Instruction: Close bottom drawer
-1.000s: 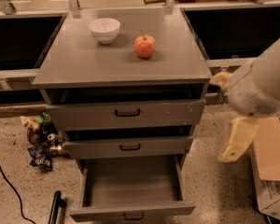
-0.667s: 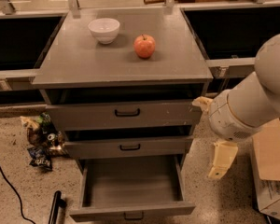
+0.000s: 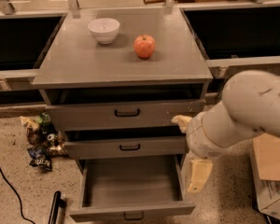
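Speckled floor (image 3: 18,190), grey cabinet (image 3: 121,64) — bottom drawer (image 3: 130,190) stands open, the gripper (image 3: 190,154) just beside its right wall, jaws spread.

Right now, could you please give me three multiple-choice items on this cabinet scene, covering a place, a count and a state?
1. Where is the gripper?
A) far left
B) right of the cabinet, beside the bottom drawer
C) out of view
2. How many things sit on the cabinet?
A) one
B) two
C) four
3. The bottom drawer is:
A) pulled out
B) fully shut
C) removed
Answers:
1 B, it hangs by the drawer's right side.
2 B, a white bowl and a red apple.
3 A, the inside of its tray shows.
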Tool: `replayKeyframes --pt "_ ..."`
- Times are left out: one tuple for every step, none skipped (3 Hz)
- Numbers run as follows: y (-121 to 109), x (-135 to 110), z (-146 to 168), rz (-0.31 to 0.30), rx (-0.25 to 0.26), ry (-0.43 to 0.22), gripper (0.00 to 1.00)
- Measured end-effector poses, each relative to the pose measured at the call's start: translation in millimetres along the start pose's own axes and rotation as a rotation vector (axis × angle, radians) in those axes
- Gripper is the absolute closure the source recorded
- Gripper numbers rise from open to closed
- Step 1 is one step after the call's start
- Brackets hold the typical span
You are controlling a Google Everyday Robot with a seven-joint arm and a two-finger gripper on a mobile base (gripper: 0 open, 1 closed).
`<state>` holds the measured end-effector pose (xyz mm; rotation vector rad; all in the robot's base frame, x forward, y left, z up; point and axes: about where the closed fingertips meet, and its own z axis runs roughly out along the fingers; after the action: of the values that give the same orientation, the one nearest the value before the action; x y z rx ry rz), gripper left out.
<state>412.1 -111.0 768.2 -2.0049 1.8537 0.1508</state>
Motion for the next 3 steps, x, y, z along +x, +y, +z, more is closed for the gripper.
replayKeyframes --pt "25.4 -9.6 73.4 -0.019 -0.094 -0.069 0.0" --pt "50.6 -19.5 136.3 -0.04 -0.21 -0.15 0.0" --pt "54.9 -16.7 145.6 -0.029 -0.231 -0.161 0.0"
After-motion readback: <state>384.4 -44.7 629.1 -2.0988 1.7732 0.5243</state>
